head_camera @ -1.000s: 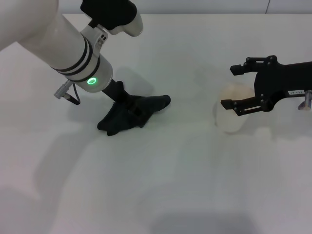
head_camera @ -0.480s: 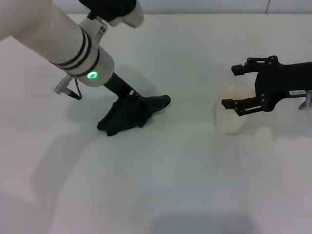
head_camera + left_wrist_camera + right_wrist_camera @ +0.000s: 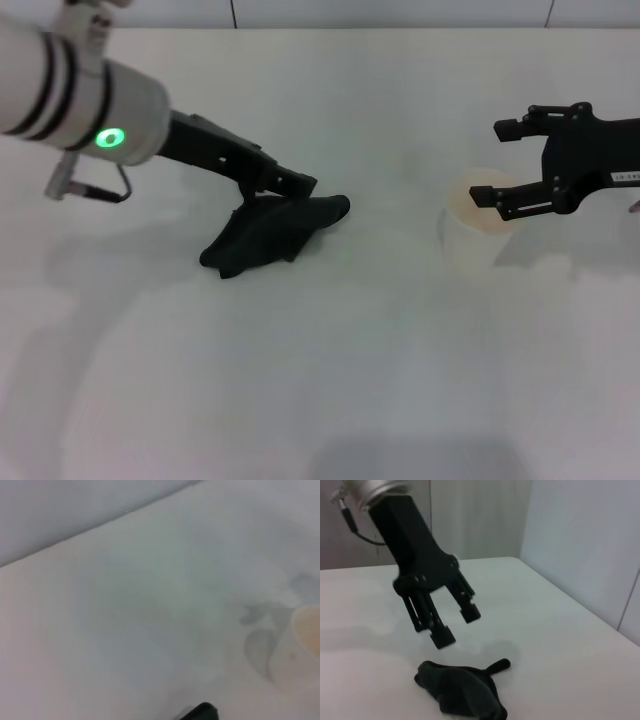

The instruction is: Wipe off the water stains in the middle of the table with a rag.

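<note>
White surface (image 3: 330, 380) is showing no stain now; rag (image 3: 268, 232) is lying mid-left, L gripper (image 3: 455, 625) lifting off it w/ fingers apart, wipe likely done; R gripper (image 3: 505, 165), spread, is holding nearly still by the cup

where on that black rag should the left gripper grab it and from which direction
Grip the raised, bunched middle of the rag, coming straight down from above. It lies crumpled on the table with thin pointed corners that would likely slip out, while the hump gives something to pinch. The left gripper hangs open just above it; the right gripper is by the cup.
</note>
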Robot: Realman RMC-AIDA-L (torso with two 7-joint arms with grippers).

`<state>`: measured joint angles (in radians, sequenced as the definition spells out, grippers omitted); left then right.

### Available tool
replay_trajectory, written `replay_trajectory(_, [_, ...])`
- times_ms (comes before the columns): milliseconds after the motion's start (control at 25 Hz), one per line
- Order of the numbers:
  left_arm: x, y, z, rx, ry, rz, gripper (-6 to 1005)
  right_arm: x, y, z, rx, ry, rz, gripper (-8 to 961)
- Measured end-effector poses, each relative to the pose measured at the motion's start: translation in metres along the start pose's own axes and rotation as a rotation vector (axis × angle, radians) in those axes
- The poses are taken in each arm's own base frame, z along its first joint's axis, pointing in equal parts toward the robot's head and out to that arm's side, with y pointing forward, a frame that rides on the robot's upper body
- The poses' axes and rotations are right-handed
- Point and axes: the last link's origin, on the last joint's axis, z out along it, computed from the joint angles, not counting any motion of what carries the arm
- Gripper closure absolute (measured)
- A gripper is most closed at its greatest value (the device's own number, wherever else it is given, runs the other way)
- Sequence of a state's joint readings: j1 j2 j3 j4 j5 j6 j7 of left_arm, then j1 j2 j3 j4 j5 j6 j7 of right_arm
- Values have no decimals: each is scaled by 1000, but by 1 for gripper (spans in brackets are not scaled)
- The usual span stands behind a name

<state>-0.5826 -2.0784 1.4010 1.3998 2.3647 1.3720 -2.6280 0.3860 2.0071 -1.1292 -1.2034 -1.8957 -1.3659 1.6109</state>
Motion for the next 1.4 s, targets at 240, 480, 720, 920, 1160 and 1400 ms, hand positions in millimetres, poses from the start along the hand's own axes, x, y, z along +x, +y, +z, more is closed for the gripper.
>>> replay_trajectory(240, [-38,-33,-13,-122,167,-219,130,2,1,-1,0,1,7,81])
replay_trajectory(480, [-82,-56,-14,-204,228,-244,131,5,2,0,-4,2,19,81])
replay_trajectory(720, [-120,-60,-18,-228,330,-142,134,8,4,2,-14,5,29,81])
replay_trajectory(920, [-137,-60,-9,-235,338,-103,136,12,6,5,-28,13,43,81])
replay_trajectory(1160, [-153,-53,-2,-181,451,26,138,17,9,8,-41,16,60,81])
replay_trajectory(1400, [-160,-53,-2,-166,534,48,138,19,16,10,-81,24,59,81])
